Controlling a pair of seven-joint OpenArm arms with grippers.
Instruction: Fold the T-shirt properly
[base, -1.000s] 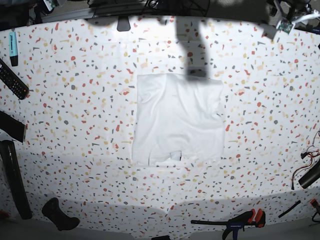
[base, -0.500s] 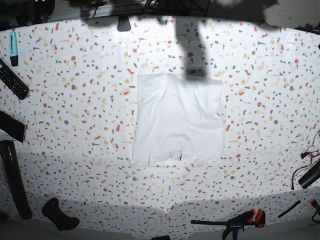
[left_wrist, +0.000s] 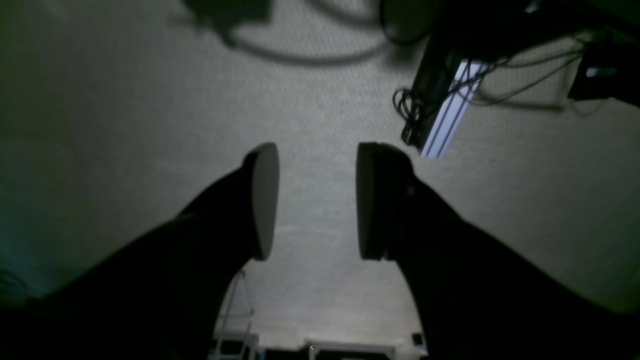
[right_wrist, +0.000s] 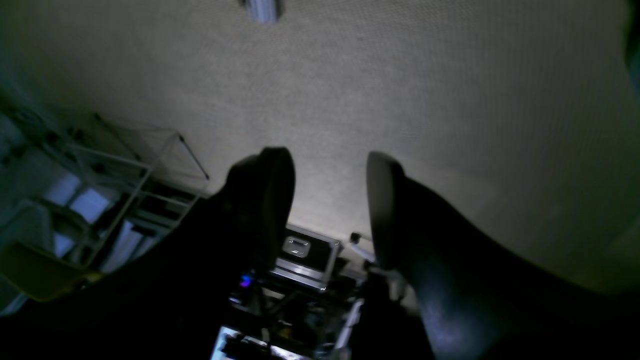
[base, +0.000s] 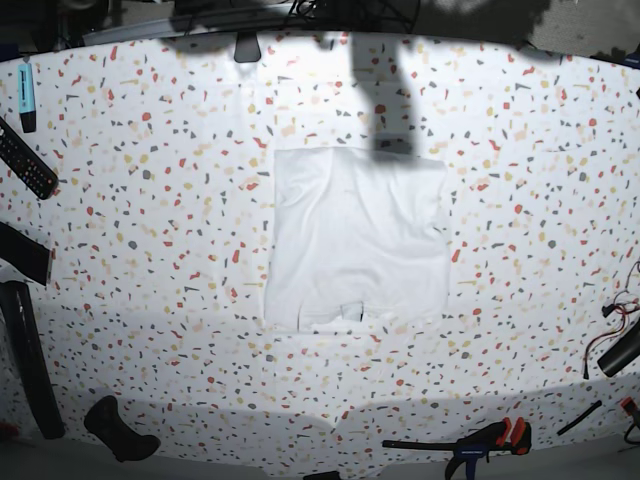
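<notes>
Lying folded into a near-square panel, the T-shirt (base: 358, 240) is occupying the middle of the speckled worktop (base: 150, 260), with wide bare surface on every side. Its top edge is running straight, while the near edge is showing a small notch and soft wrinkles. Loose tools are sitting only along the margins: a remote control (base: 24, 160) and a blue marker (base: 26, 95) at the left edge, a black-and-red clamp (base: 470, 440) at the near rim, and cables (base: 622, 330) at the right edge. No container is appearing in view. The left gripper (left_wrist: 316, 200) is pointing down toward a pale floor, jaws parted and holding nothing. The right gripper (right_wrist: 330, 205) is likewise standing parted and empty.
</notes>
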